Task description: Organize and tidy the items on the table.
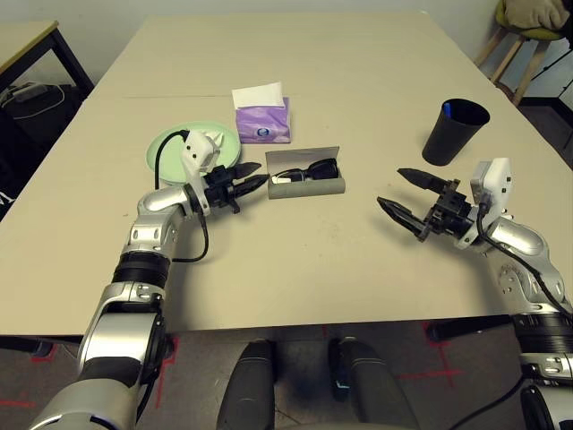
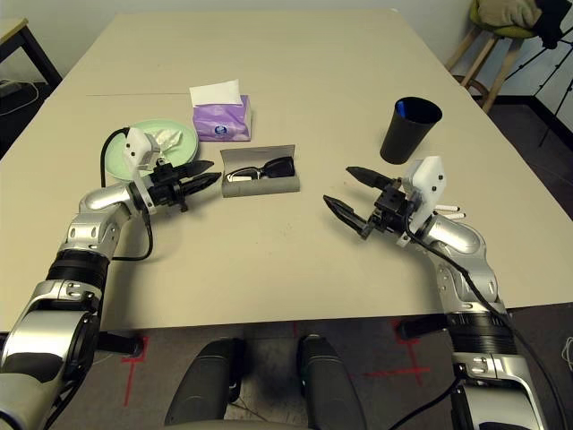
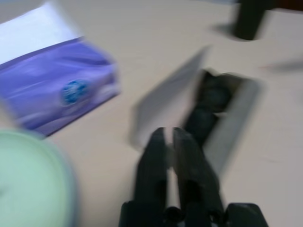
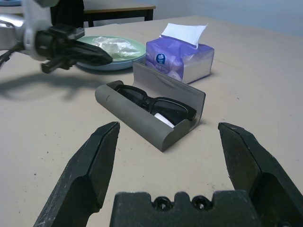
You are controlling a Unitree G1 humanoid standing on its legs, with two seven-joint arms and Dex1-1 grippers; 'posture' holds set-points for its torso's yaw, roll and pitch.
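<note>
My right gripper (image 1: 407,202) is hovering wide open, well apart from the grey glasses case (image 1: 306,184). My left gripper (image 1: 257,177) is pointing, pinched closed and empty, just beside that open case, which is holding the black sunglasses (image 1: 307,168). Purple tissue box (image 1: 262,122) is sitting beyond.

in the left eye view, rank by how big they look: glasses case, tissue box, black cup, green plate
Largest to smallest as they look:
1. green plate, partly hidden by the left gripper's wrist
2. glasses case, open
3. black cup and tissue box: too close to rank
</note>
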